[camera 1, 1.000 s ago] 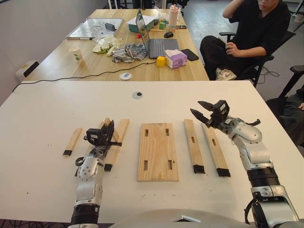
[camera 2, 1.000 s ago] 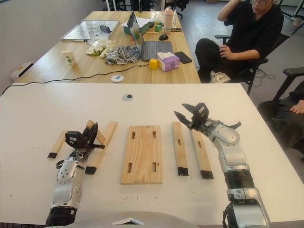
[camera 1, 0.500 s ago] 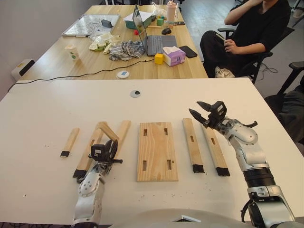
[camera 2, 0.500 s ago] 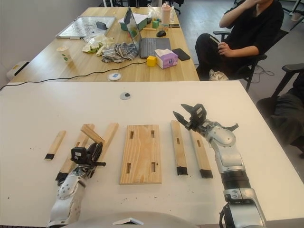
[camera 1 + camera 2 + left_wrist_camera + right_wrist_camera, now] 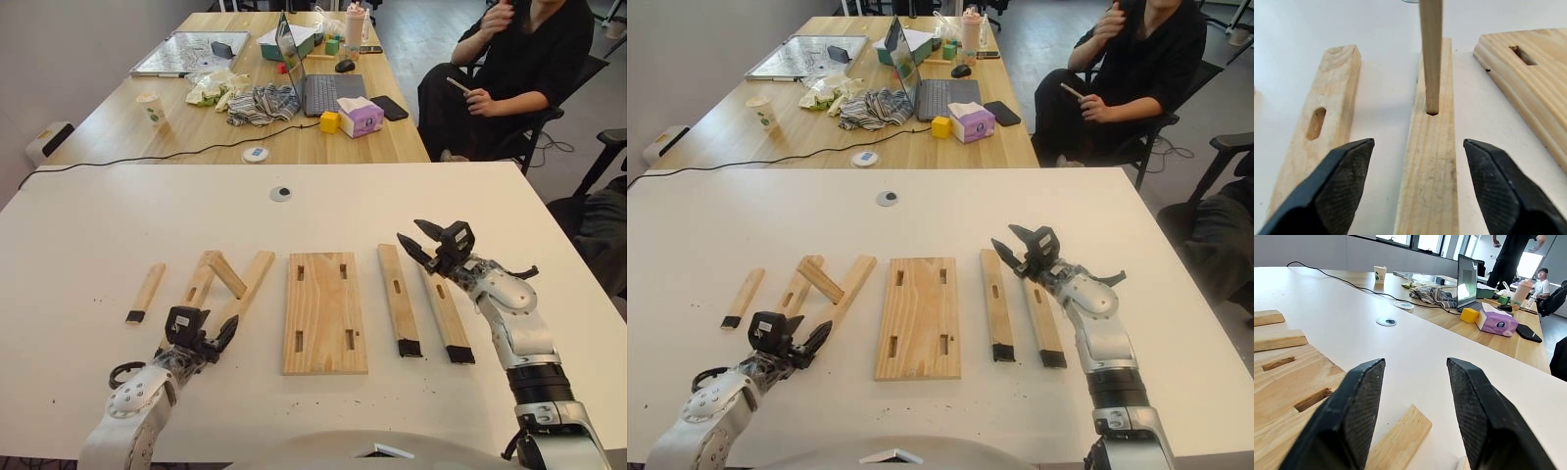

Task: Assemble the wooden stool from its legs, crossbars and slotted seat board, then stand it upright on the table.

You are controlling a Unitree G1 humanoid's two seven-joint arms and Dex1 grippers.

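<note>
1. Stool, head views: not yet assembled, with every part but one crossbar flat on the table [image 5: 98, 225].
   - The board [image 5: 326, 311] lies mid-table, its long axis running near to far.
   - Left of the board are two legs. The inner left leg [image 5: 257, 274] has a crossbar [image 5: 225, 274] lodged in its slot, slanting toward the outer left leg [image 5: 199, 286].
   - A loose crossbar [image 5: 147, 291] lies farthest left.
   - The left gripper [image 5: 208, 336], jaws spread and empty, sits at the near end of the inner left leg. That leg runs away from it, far and slightly right.
   - Right of the board, the inner right leg [image 5: 397, 308] and outer right leg [image 5: 449, 318] also lie near to far.
   - The right gripper [image 5: 409, 231], jaws apart and empty, hovers over their far ends.

2. Left wrist view:
   - The two fingers straddle the inner left leg without touching it.
   - The leg's long axis runs straight ahead between them, and the crossbar stands in the slot just beyond.
   - The outer left leg lies outside one finger, and the board's edge lies outside the other.

3. Right wrist view:
   - The spread fingers point toward the far table edge.
   - The far end of the inner right leg shows below, between them, with the board's slots alongside.
   - The left arm looks nearer to the started joint, already lined up along that leg, so a grasp there should need little more than closing.
</note>
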